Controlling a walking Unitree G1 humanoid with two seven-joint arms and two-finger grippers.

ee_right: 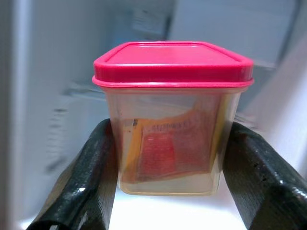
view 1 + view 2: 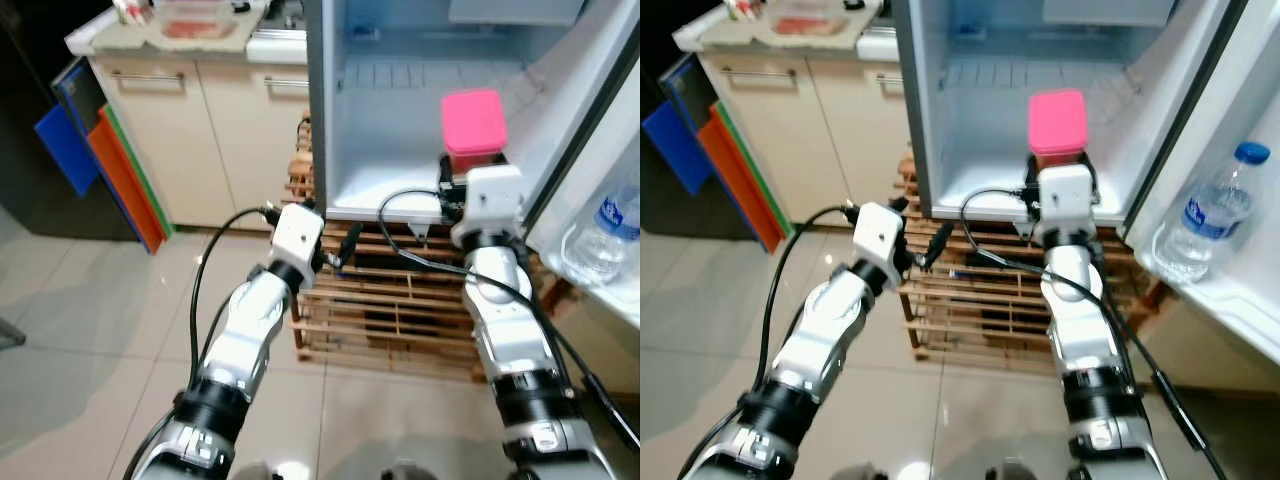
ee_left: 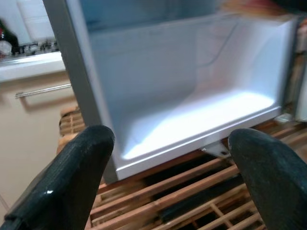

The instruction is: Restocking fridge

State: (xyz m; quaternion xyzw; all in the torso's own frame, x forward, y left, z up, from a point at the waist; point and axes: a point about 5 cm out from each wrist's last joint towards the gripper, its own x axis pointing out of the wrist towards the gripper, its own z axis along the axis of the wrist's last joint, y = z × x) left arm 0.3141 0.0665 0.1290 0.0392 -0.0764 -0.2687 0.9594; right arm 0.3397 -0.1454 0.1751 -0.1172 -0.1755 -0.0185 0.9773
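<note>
From the left eye view we see the open fridge (image 2: 400, 100) standing on a wooden slatted crate (image 2: 400, 310), with our right gripper (image 2: 472, 160) raised at the front edge of the lower compartment and a pink-lidded container (image 2: 474, 128) just above its white wrist block. Our left gripper (image 2: 345, 245) sits lower, in front of the crate and below the fridge floor. Cream cabinets (image 2: 200, 130) stand at the left, with blue and orange boards (image 2: 100, 160) leaning against them.

The right eye view adds what the first one cuts short: a water bottle (image 2: 1215, 215) with a blue cap standing in the door shelf (image 2: 1240, 290) on the right.

The left wrist view looks past two black fingers (image 3: 72, 177) set wide apart with nothing between them, onto the bare white fridge floor and the crate slats beneath.

The right wrist view gives the detail the head views hide: the container is clear plastic with an orange packet (image 1: 165, 153) inside, and both fingers (image 1: 91, 177) press against its sides, holding it just above the lit fridge floor.
</note>
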